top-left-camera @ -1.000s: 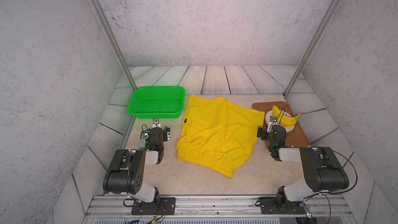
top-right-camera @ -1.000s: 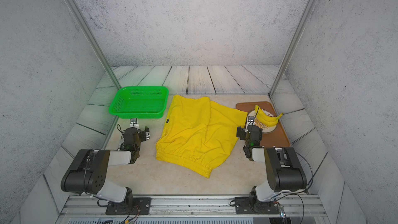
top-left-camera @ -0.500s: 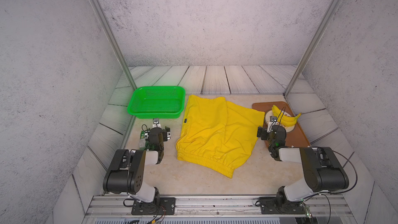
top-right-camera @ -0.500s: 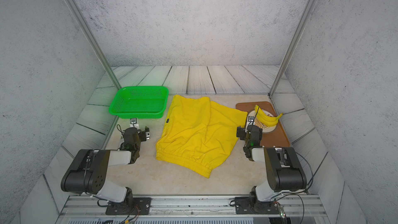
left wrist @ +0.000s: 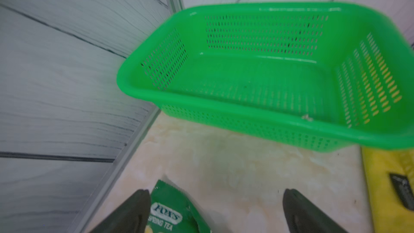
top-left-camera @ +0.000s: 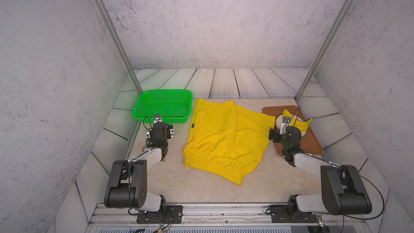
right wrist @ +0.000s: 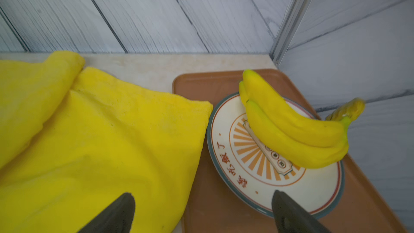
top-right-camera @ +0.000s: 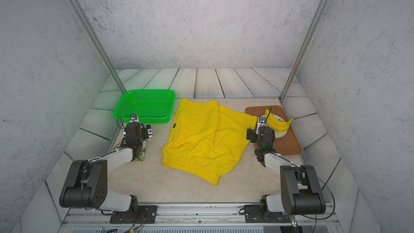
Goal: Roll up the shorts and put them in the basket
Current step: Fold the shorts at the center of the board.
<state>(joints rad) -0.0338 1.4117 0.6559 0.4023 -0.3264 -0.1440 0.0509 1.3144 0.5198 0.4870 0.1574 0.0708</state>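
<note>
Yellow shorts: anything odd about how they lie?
The bright yellow cloth shorts lie skewed and wrinkled; one leg corner drapes over the brown tray's edge, right beside the round patterned plate.

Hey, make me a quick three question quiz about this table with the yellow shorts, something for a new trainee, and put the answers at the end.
1. True or false: the shorts are already rolled up.
2. Multiple choice: the bananas lie
A) in a bowl
B) on a plate that sits on the brown tray
C) on top of the shorts
3. Fill in the blank: the left gripper and the right gripper each have their fingers ___, with nothing held between them.

Key
1. False: they lie spread out on the table.
2. B
3. open
</note>
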